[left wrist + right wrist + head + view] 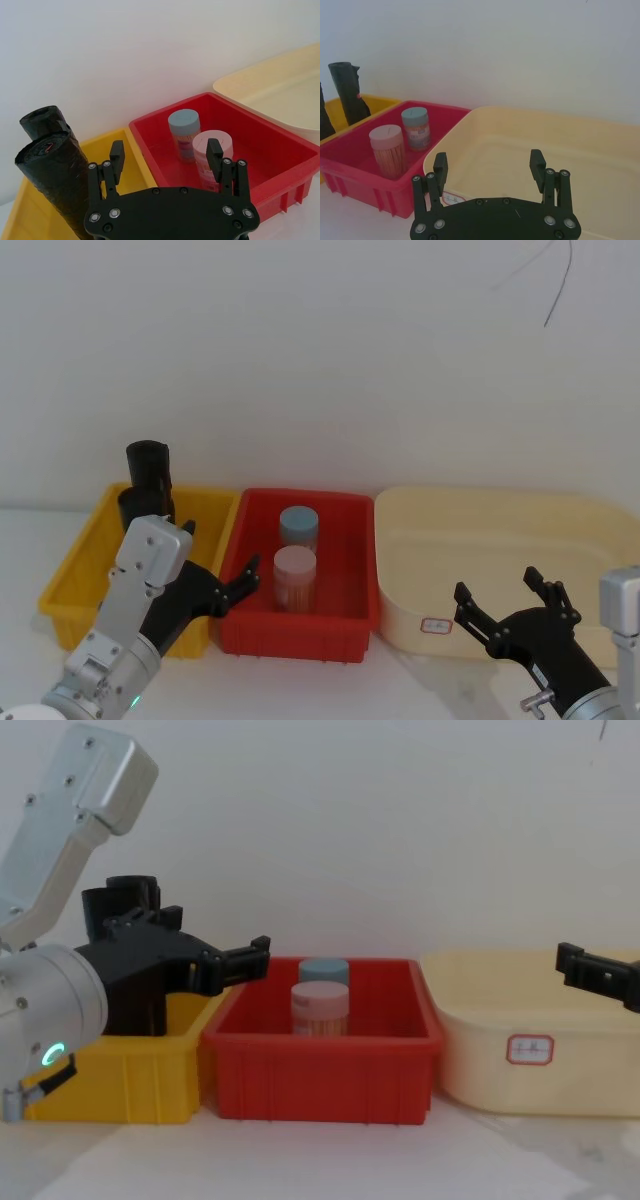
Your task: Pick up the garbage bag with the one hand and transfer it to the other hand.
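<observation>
The garbage bag (52,172) stands on end in the yellow bin (75,570), held by neither gripper. It is a matte-black roll that leans a little in the left wrist view, with a second roll (41,120) like it close behind.

Nearest the robot, the left gripper (220,555) hangs over the near right part of the yellow bin, its jaws wide and empty, with a green light (52,1053) on its wrist. The garbage bag is just beside one finger and outside the jaws. The other finger reaches over the left part of the red bin (300,630). I cannot tell whether the near finger touches the roll.

On the other side the right gripper (497,587) hovers at the near wall of the cream bin (480,550). Its jaws are also wide and hold nothing, and it is well apart from the garbage bag.

Beyond the grippers the three bins sit in a row on the white desk (330,685) — yellow on the left, red in the middle, cream on the right, each just beside the next. The two rolls stand toward the far left of the yellow bin, rising well above its rim.

Two jars stand upright in the red bin, the pink jar (294,580) nearer and the blue jar (299,528) just behind it. A small white label (437,624) is on the cream bin's near wall.

Behind the bins is a plain white wall (320,360).
</observation>
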Motion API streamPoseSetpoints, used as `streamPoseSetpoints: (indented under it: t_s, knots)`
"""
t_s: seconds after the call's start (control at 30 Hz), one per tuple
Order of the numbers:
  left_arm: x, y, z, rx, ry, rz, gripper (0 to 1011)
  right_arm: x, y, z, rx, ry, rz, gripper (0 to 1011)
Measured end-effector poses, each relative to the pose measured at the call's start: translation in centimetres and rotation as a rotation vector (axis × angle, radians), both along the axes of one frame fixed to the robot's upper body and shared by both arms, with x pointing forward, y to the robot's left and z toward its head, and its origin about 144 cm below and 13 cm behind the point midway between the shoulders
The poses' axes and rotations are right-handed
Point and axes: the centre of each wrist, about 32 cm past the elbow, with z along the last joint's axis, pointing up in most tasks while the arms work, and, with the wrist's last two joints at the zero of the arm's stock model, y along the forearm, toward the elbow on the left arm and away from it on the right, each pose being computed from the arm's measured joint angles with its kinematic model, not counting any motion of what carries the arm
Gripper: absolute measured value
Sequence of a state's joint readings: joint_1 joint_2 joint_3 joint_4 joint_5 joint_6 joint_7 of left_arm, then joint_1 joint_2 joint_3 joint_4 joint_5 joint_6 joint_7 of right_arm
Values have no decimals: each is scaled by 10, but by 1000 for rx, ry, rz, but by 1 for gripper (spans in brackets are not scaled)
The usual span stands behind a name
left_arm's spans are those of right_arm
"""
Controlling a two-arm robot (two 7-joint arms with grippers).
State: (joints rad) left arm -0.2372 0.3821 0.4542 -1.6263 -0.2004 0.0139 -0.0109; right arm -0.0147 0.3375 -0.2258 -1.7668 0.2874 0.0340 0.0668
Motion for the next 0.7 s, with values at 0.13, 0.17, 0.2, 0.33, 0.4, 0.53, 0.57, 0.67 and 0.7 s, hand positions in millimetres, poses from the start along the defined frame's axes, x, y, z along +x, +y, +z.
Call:
streamPoseSetpoints:
  t_s: [0.13,0.17,0.2,0.33,0.4,0.53,0.57,0.67,0.7]
  knots:
    - [0,0,0,0,0,0,1001,0,0,0,0,0,0,1001]
    - [0,0,0,0,0,0,1001,0,0,0,0,0,0,1001]
    - [0,0,0,0,0,0,1001,0,0,0,0,0,0,1001]
    - [0,0,0,0,0,0,1001,0,0,0,0,0,0,1001]
    - [0,0,0,0,0,0,1001,0,0,0,0,0,0,1001]
    - [0,0,0,0,0,0,1001,0,0,0,0,0,0,1001]
    - [0,0,0,0,0,0,1001,0,0,0,0,0,0,1001]
    - [0,0,0,0,0,0,1001,0,0,0,0,0,0,1001]
    - [0,0,0,0,0,0,1001,0,0,0,0,0,0,1001]
